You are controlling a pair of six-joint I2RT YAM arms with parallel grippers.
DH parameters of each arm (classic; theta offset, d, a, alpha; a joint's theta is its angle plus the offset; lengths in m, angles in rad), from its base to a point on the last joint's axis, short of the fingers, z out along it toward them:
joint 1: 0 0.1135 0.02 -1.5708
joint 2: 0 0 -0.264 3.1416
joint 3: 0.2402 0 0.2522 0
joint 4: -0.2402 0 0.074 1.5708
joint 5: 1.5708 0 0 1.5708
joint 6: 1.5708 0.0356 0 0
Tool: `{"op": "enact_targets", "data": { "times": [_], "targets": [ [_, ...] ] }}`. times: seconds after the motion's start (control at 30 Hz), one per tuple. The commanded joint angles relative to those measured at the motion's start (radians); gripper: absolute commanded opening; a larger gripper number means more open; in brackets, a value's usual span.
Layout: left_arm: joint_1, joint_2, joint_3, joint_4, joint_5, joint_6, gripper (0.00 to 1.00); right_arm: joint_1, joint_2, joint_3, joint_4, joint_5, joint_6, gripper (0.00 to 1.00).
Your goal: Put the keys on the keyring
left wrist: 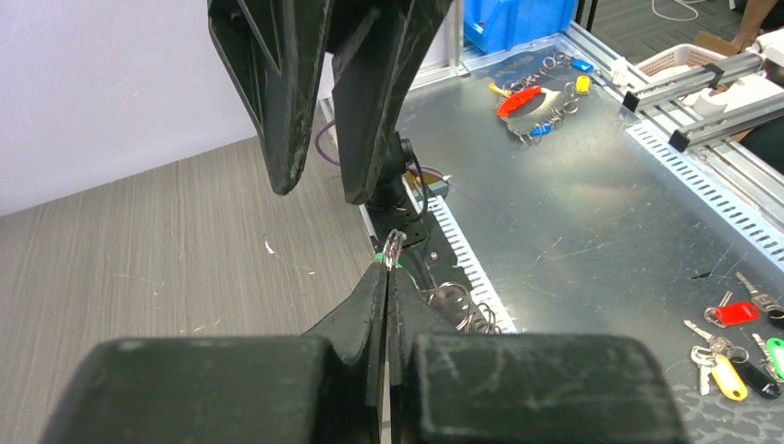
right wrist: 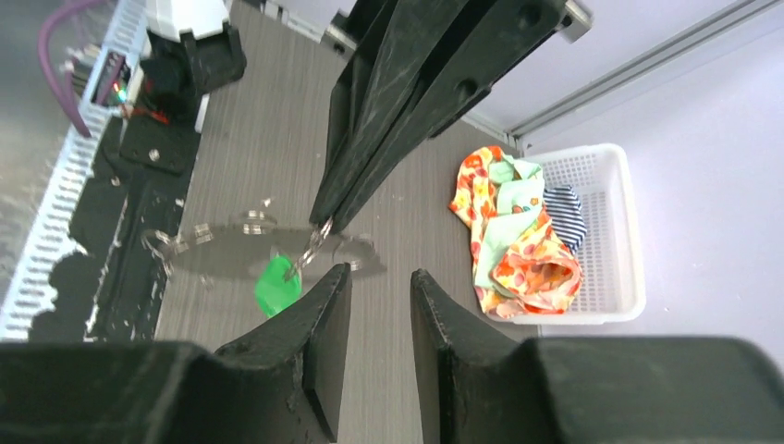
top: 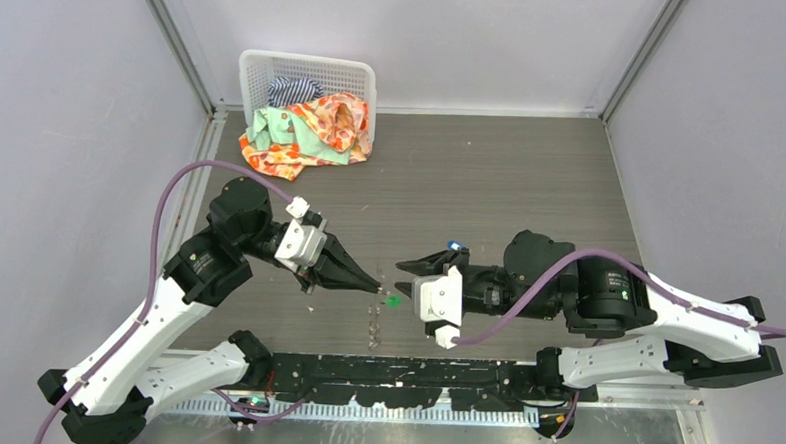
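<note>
1. Two grippers meet tip to tip above the table [top: 531, 178].
2. Left gripper [top: 374, 284]: jaws clenched on the keyring [right wrist: 213, 250] (a silvery blur in the right wrist view).
3. Green key [right wrist: 275, 287] dangles just under those tips.
4. Right gripper [right wrist: 374, 277]: jaws apart, grasping nothing, just beside the green key.

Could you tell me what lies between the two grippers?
The green key, hanging from a link pinched by the left gripper; the right wrist view shows it.
</note>
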Motion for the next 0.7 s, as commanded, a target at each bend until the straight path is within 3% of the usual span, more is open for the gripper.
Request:
{"op": "enact_targets", "data": {
  "times": [0.0,0.17,0.67],
  "targets": [
    [0.003,-0.016,0.031,0.036,-0.002,0.034,0.00,-0.004,0.032,0.058,0.091,-0.030,0.105,0.34],
    [0.003,-0.026,0.032,0.033,-0.014,0.038,0.00,-0.014,0.090,0.132,0.008,-0.011,0.221,0.31],
    [0.003,-0.044,0.023,0.033,-0.030,0.038,0.00,-0.016,0.072,0.086,-0.003,-0.067,0.267,0.24]
  ]
}}
